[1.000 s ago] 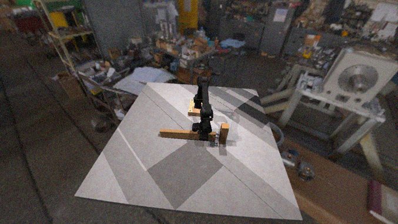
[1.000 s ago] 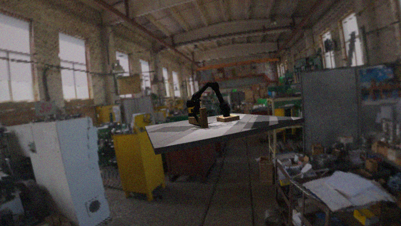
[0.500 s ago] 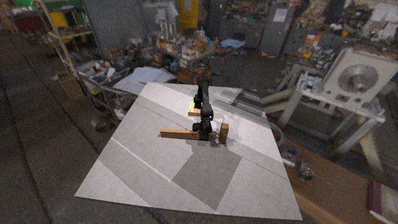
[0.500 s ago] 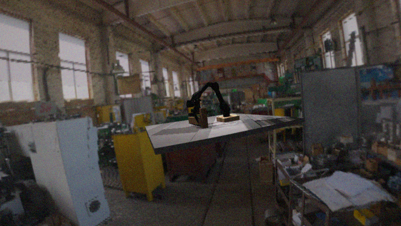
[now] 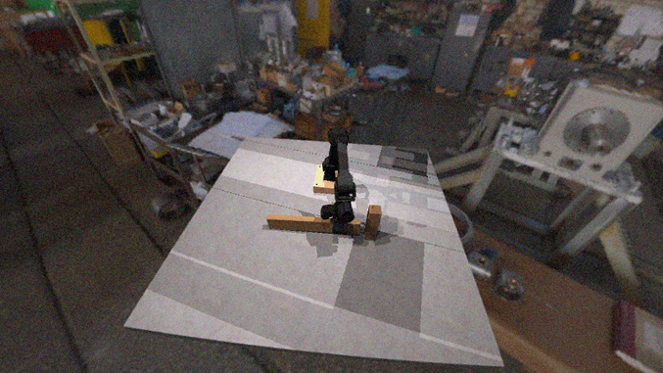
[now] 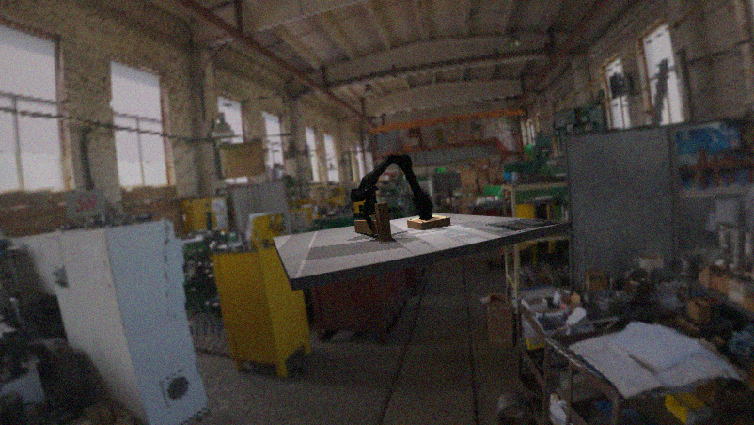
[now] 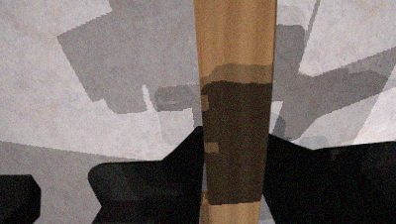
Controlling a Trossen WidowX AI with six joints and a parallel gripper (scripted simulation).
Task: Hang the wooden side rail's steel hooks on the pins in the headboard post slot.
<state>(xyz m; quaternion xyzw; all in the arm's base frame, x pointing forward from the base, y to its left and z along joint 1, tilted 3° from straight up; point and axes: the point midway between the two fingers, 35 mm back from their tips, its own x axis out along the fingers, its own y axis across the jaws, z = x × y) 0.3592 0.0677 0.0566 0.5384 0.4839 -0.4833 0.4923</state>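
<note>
Tool point(image 7: 234, 164) clenched partway on the wooden side rail point(image 7: 235, 55), beside the headboard post point(image 5: 373, 221).

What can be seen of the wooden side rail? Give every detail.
The wooden side rail is a long, straight bar of light, tan wood with a rectangular section. It lies across the grey table, its one end at the upright headboard post. The gripper is shut on it near that end, a black finger pressed to each side in the wrist view, where shadow darkens its top face. Its far end points away from the post and looks to rest on the table. The hooks are not visible.
</note>
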